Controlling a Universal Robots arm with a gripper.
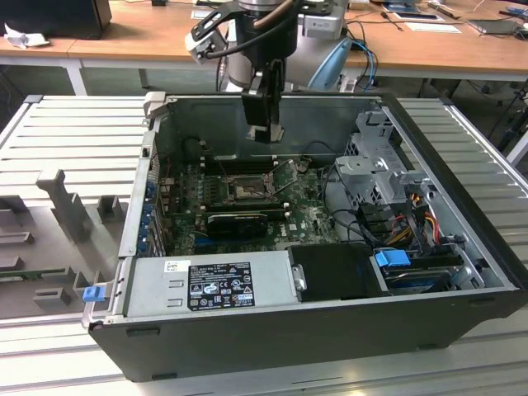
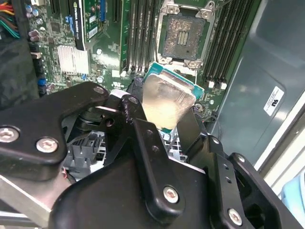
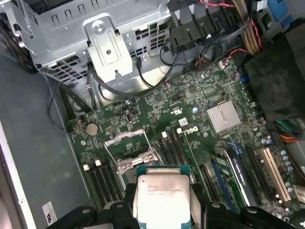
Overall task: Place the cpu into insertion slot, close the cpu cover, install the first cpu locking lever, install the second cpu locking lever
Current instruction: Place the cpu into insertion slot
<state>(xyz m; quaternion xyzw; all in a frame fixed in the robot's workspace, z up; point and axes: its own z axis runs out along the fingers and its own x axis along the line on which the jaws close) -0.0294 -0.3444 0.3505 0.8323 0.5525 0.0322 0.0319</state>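
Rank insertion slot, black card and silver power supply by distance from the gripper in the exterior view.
From the gripper, shut on the cpu:
1. insertion slot, closest, below it.
2. black card, next toward the camera.
3. silver power supply, along the case's near wall.

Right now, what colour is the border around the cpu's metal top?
The cpu has a teal-green border, clearest in the second wrist view.
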